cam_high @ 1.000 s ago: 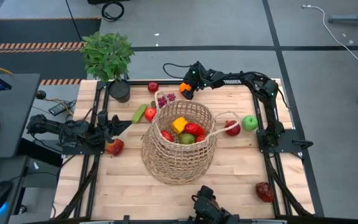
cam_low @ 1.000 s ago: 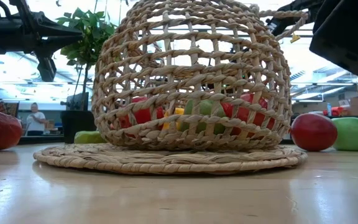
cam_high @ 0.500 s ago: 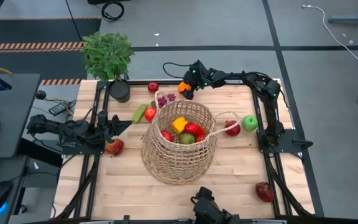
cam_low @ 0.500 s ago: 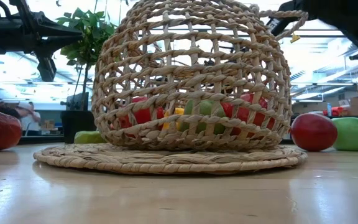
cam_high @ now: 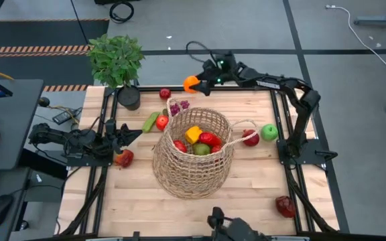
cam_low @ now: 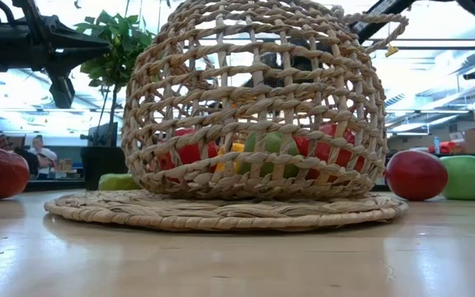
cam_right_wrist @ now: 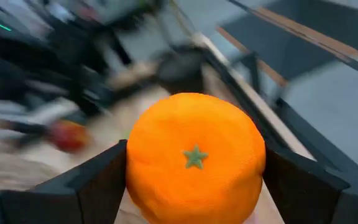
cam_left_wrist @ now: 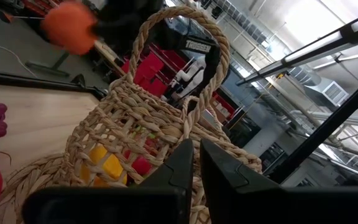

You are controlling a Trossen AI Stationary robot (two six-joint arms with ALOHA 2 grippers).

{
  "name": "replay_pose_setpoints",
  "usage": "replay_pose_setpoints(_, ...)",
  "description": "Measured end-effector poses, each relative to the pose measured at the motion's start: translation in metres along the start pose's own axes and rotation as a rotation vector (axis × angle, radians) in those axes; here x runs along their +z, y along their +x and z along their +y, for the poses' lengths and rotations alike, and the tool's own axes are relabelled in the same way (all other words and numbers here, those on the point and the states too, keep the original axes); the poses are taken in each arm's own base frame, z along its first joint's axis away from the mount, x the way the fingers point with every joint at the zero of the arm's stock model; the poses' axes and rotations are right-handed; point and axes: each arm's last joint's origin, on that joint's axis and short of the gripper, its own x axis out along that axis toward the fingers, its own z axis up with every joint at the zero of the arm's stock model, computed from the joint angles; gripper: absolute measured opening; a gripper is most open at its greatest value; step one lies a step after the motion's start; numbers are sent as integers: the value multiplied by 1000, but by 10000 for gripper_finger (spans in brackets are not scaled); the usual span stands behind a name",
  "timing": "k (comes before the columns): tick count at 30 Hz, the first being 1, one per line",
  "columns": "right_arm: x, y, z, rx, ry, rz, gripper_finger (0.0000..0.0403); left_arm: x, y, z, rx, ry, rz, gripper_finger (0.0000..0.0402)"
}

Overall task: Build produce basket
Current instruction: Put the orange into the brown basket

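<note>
Wood table (cam_high: 246, 194), basket (cam_high: 194, 152) centre. Right gripper (cam_high: 200, 83), fingers clamped on orange (cam_high: 191, 84), now lifted beyond basket's far rim; drop-in likely next. Left gripper (cam_high: 127, 137) pinched shut, empty, left of basket.

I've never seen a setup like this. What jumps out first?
The big round tan wicker basket in the middle of the wooden table, already holding toy fruit. Then the round orange fruit, gripped between the right gripper's dark fingers above the table's far edge. A leafy green potted plant stands at the far left corner.
</note>
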Motion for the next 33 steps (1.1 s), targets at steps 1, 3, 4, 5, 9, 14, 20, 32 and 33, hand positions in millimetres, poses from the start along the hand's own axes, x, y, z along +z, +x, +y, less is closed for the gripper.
replay_pose_setpoints(1, 7, -5, 6, 42, 1, -30, 345, 0, 0, 0, 0, 0, 0, 35)
replay_pose_setpoints(3, 21, -16, 17, 129, 9, -84, 345, 0, 0, 0, 0, 0, 0, 34)
replay_pose_setpoints(4, 27, -21, 23, 175, 16, -107, 345, 0, 0, 0, 1, 0, 0, 34)
replay_pose_setpoints(5, 33, -26, 28, 217, 26, -125, 345, 0, 0, 0, 0, 0, 0, 35)
replay_pose_setpoints(9, 55, -46, 49, 379, 55, -191, 345, 0, 0, 0, 0, 0, 0, 36)
replay_pose_setpoints(14, 74, -67, 77, 519, 78, -252, 345, 0, 0, 0, 0, 0, 0, 32)
replay_pose_setpoints(20, 94, -90, 113, 599, 67, -411, 345, 0, 0, 0, 0, 0, 0, 35)
replay_pose_setpoints(32, 109, -124, 175, 677, 69, -661, 345, 0, 0, 0, 1, 0, 0, 36)
replay_pose_setpoints(33, 109, -127, 179, 686, 63, -668, 345, 0, 0, 0, 0, 0, 0, 36)
